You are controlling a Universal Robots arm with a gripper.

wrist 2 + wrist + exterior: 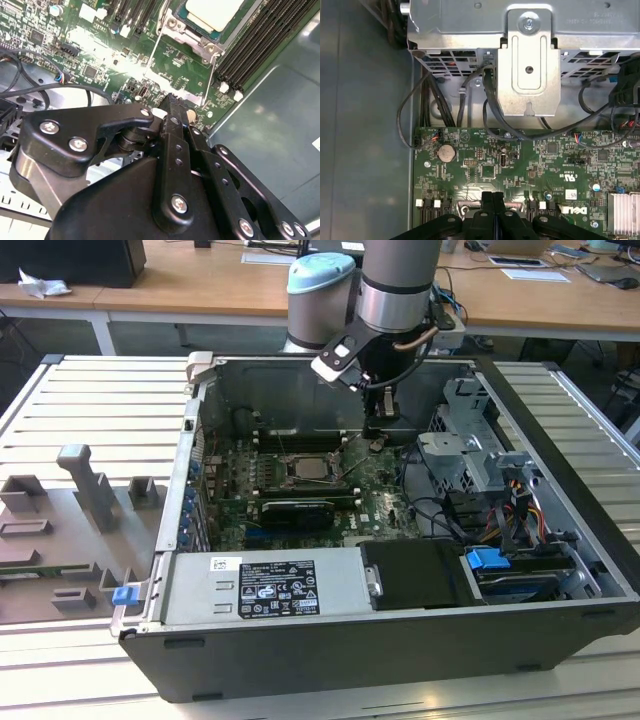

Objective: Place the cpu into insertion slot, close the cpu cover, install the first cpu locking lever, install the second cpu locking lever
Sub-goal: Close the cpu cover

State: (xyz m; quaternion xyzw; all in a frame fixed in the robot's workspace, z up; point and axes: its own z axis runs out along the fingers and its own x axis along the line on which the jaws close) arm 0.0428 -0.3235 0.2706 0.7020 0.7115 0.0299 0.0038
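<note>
black gripper (172, 100), jaws pressed together, hangs near the silver cpu (214, 12).

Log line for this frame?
cpu: seated | gripper: shut, empty, low over board beside cpu

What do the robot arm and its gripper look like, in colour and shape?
The arm is a thick silver-grey metal tube with a pale blue rounded joint cap and a thin brown cable at the wrist. The gripper is matte black, built of jointed bars with silver screws.
</note>
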